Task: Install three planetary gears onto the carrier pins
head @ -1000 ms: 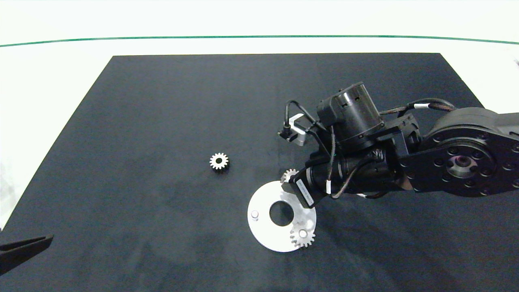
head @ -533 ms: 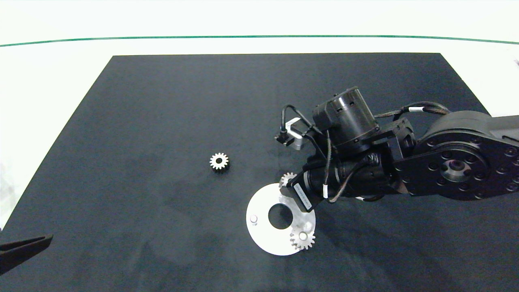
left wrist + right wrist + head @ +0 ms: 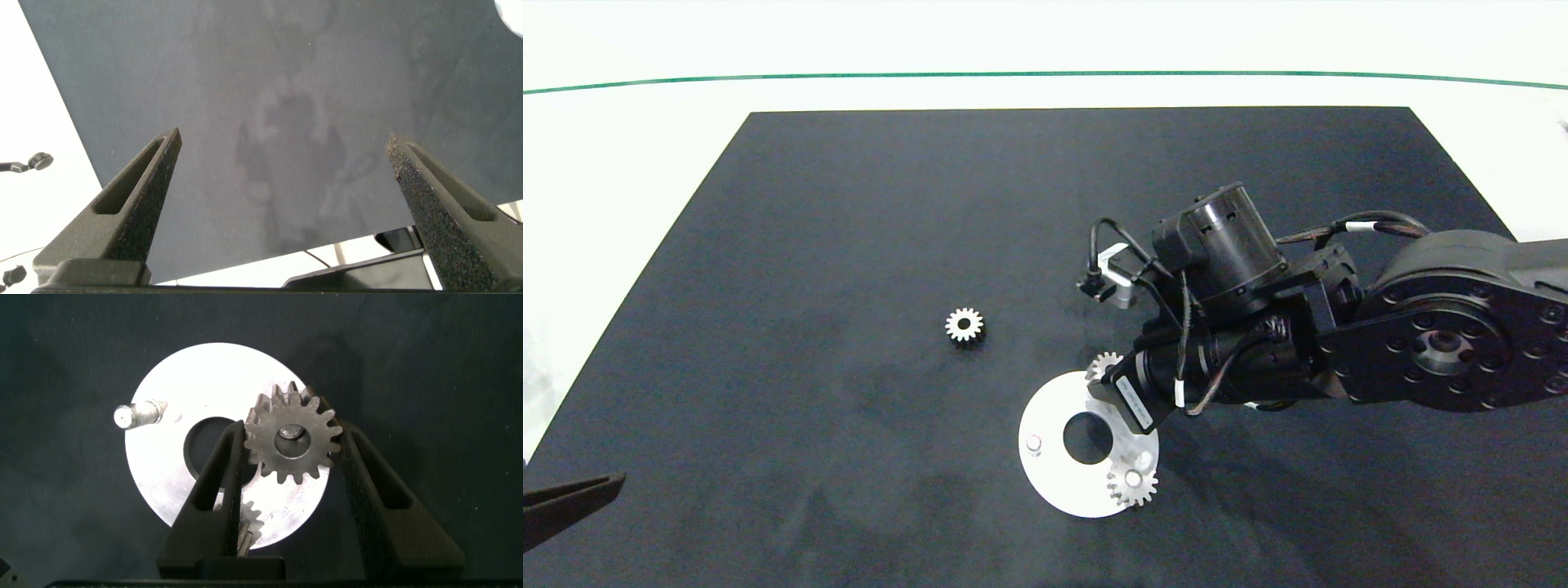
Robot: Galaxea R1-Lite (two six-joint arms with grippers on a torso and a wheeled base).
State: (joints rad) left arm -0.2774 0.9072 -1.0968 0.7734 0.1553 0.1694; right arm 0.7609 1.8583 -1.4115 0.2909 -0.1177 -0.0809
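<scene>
My right gripper is shut on a planetary gear over the far rim of the white disc. A carrier pin's top shows through the gear's hole; how far down it sits I cannot tell. In the head view this gear peeks out beside the right wrist. A second gear sits on a pin at the disc's near right. One pin stands bare at its left. A third gear lies loose on the mat. My left gripper is open and parked.
A black mat covers the white table. The left gripper's dark tip shows at the mat's near left corner. The right arm spans the mat's right side above the disc.
The right gripper with its gear has moved slightly toward the near edge, over the disc. The disc itself has shifted a little toward the near edge. The left arm is still.
</scene>
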